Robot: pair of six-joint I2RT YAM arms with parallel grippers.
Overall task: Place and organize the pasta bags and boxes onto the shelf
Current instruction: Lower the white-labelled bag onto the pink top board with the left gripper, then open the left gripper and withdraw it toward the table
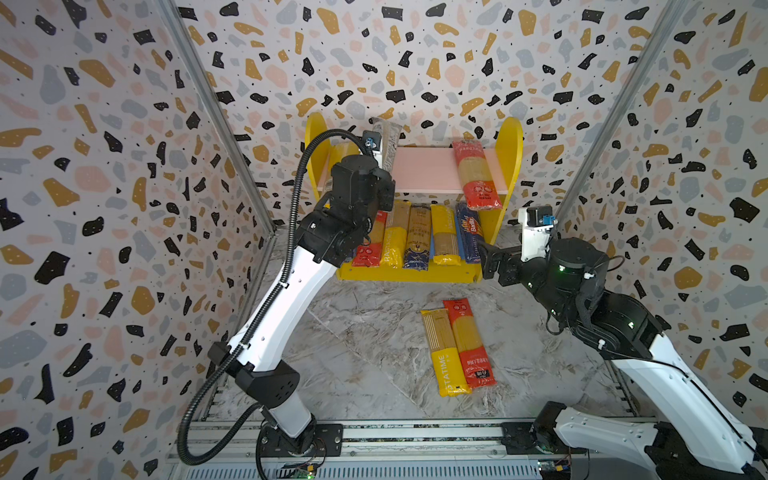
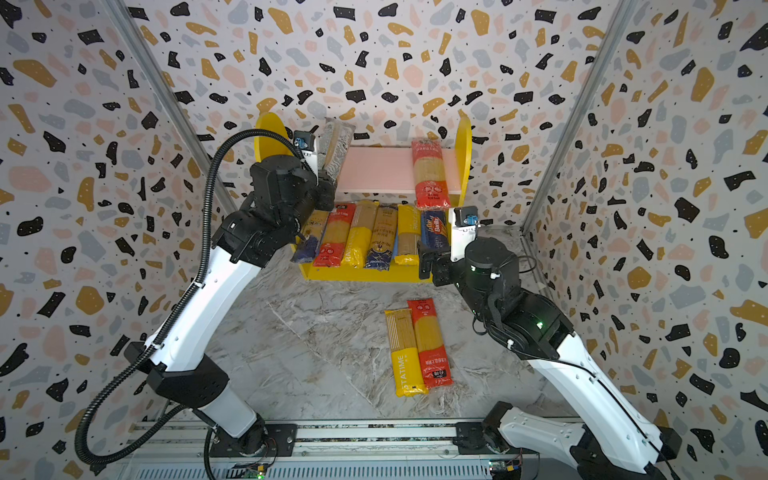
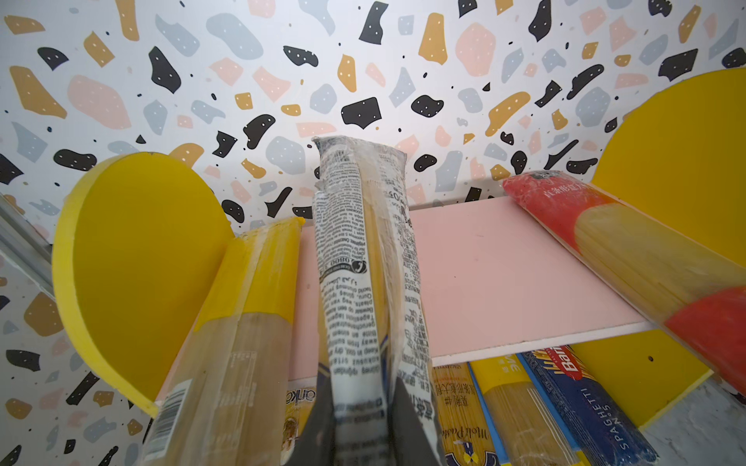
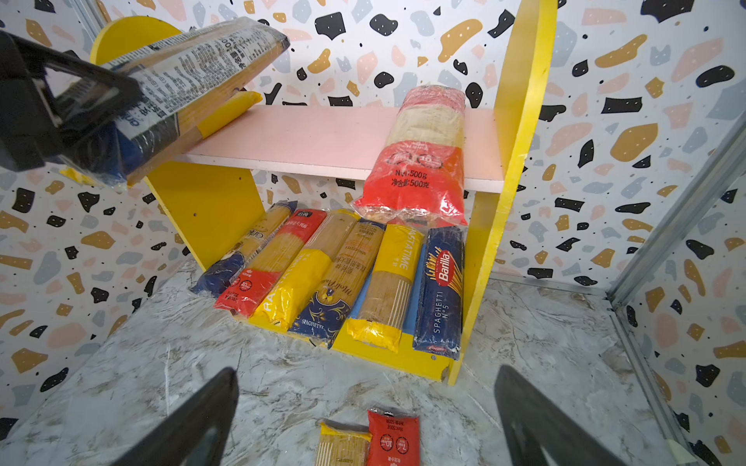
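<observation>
We see a small two-tier rack [image 1: 509, 158] with yellow round-topped side panels standing on the grey marble-patterned tabletop [image 1: 365, 353]. On the rack's pink upper board [image 1: 424, 170] lie a red-ended clear spaghetti bag [image 1: 476, 174], near the rack's right panel and overhanging the front edge, and a yellow-ended clear bag [image 3: 242, 322] beside its left panel. Its blue lower board [image 4: 410, 300] carries six long spaghetti packs [image 4: 319, 278] side by side (the dark blue Barilla pack [image 4: 440, 290] is rightmost). In front of the rack, a yellow-ended pack [image 1: 442, 353] and a red-ended pack [image 1: 471, 343] lie touching on the tabletop.
</observation>
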